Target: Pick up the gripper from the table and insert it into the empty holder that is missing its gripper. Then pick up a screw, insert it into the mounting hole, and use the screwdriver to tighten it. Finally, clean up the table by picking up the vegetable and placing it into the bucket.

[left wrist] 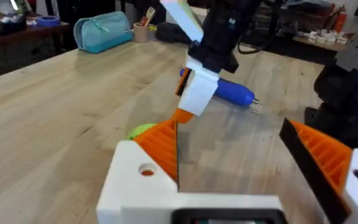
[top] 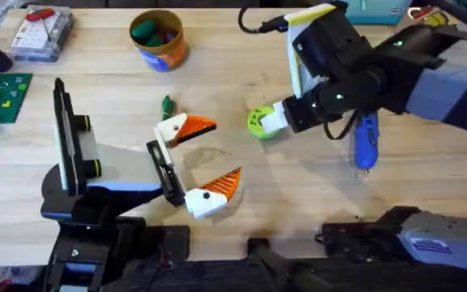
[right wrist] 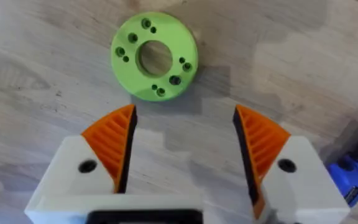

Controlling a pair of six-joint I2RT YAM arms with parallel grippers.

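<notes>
Both grippers spread, nothing held

Right gripper hovers spread just short of lime-green disc. Left gripper gapes empty mid-table. Screwdriver lies under right arm. Vegetable loose near bucket.

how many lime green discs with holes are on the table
1. The lime green disc lies flat on the table, mid-right, just ahead of the right pincer, whose fingers are open. Others may be hidden under the arms.

Both arms are black with grey-blue link covers and black cables, and each gripper, left and right, has white fingers with orange ribbed pads.
</notes>
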